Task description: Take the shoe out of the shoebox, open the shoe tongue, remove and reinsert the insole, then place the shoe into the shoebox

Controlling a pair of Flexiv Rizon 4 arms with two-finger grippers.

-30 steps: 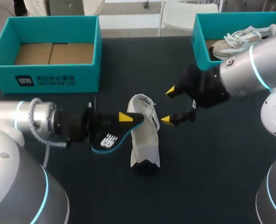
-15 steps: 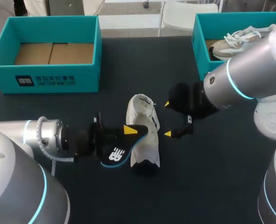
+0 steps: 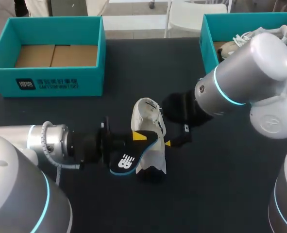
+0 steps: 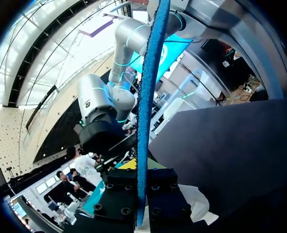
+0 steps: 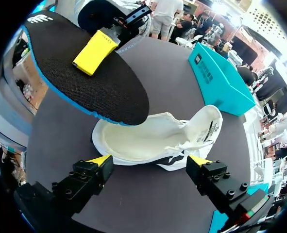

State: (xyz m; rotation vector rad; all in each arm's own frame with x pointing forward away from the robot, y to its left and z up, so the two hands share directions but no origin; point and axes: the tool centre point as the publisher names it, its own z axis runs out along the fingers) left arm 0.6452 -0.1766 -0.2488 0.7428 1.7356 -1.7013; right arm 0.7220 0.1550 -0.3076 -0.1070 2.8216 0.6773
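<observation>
The right claw (image 5: 150, 160) stands with its fingers wide apart, touching nothing. Just ahead of its tips the white shoe (image 5: 133, 143) sits upright on the dark table (image 5: 148, 204), opening facing up. Above that opening hangs the toe of the black, blue-edged insole (image 5: 85, 82), clamped edge-on in the left claw (image 4: 142, 194). Well beyond both sits a teal shoebox (image 5: 221, 82).

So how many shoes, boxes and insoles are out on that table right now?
Shoes: 2 (white shoe on the table, second shoe inside a box)
Boxes: 2 (left box, right box, both teal)
Insoles: 1 (insole, black with a blue edge)
Total: 5
</observation>
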